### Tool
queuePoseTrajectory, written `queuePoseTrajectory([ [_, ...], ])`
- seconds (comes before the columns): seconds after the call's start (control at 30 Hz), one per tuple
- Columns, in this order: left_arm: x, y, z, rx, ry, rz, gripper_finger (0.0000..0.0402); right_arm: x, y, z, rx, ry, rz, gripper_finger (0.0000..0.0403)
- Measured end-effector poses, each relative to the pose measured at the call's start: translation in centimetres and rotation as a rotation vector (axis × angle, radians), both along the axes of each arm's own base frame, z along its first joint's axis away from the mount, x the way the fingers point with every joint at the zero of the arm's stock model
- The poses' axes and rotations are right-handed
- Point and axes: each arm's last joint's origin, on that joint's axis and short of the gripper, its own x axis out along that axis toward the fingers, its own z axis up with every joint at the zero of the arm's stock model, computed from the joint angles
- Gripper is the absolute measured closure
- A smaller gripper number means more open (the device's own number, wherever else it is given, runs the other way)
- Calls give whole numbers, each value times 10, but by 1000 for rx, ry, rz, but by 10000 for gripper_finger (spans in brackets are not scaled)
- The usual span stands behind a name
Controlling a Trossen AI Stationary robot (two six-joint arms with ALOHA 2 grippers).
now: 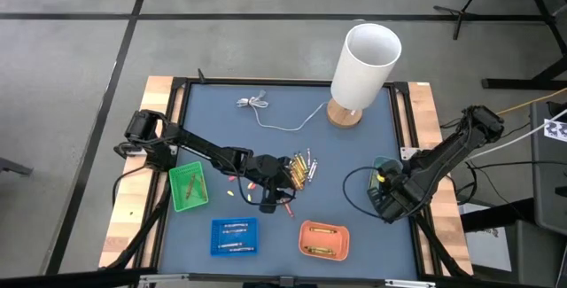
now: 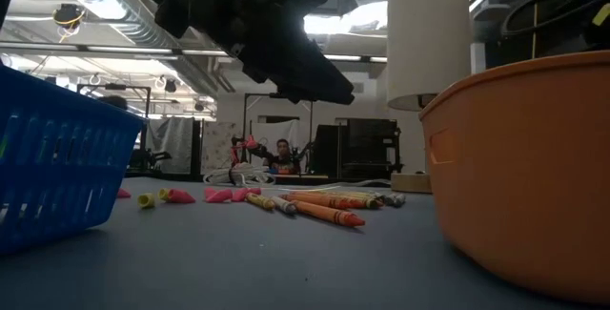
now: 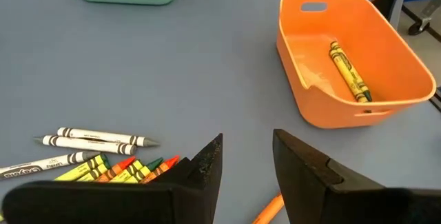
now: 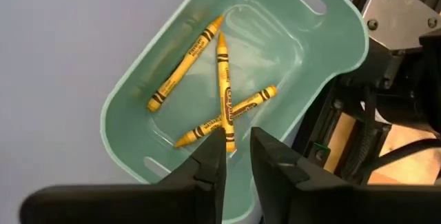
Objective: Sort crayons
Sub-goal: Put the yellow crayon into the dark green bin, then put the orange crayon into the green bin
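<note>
A pile of loose crayons [image 1: 301, 171] lies on the blue mat at the table's middle; in the left wrist view it shows as white, yellow, orange and green sticks [image 3: 103, 156]. Pink and orange crayons [image 2: 315, 205] lie flat in the low view. My left gripper [image 3: 248, 160] is open above the mat beside the pile, on its near side [image 1: 270, 192]. An orange crayon [image 3: 267, 210] lies under the gap between its fingers. My right gripper [image 4: 238, 148] is open and empty above the teal tray [image 4: 207, 79], which holds three yellow crayons [image 4: 224, 93].
A green tray [image 1: 188, 186] stands at the left edge, a blue tray [image 1: 234, 237] and an orange tray [image 1: 323, 239] along the near side. The orange tray holds yellow crayons [image 3: 348, 72]. A white cylinder on a wooden base [image 1: 363, 66] and a white cable [image 1: 266, 111] are at the far side.
</note>
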Motion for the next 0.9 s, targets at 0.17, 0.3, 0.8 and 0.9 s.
queuePoseTrajectory([
  [0.17,-1,0,-2,23,15,-14,289,0,0,0,-8,-8,3,335],
  [0.3,-1,-1,-2,27,11,-39,289,0,0,0,-9,-8,3,335],
  [0.8,6,-46,17,79,-178,-193,289,0,0,0,-8,-8,4,335],
  [0.9,13,-52,14,100,-150,-212,289,1,0,0,-3,-14,4,336],
])
